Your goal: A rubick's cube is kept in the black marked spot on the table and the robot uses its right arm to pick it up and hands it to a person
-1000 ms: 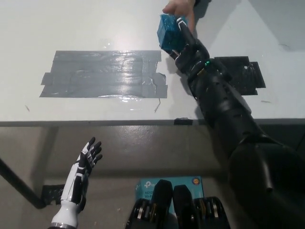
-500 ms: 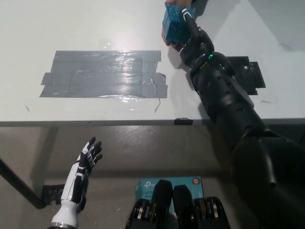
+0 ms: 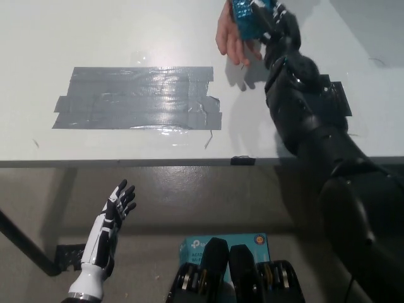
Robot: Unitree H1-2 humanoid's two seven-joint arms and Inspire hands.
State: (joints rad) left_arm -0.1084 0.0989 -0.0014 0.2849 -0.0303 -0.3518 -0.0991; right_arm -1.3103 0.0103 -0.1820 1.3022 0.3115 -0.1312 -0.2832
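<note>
My right hand (image 3: 273, 25) is stretched far across the white surface (image 3: 95, 31), well beyond the black marked spot (image 3: 334, 101), which lies partly under my forearm. Its fingers are wrapped around the blue rubik's cube (image 3: 247, 16), holding it above the surface at the far edge of view. A person's hand (image 3: 230, 39) lies palm-up directly beneath and beside the cube, touching or nearly touching its lower side; I cannot tell which. To the left of the black marked spot, a wide patch of grey tape (image 3: 139, 98) is stuck flat on the surface. My white left hand (image 3: 107, 230) hangs below the near edge of the surface, its fingers spread apart and holding nothing.
</note>
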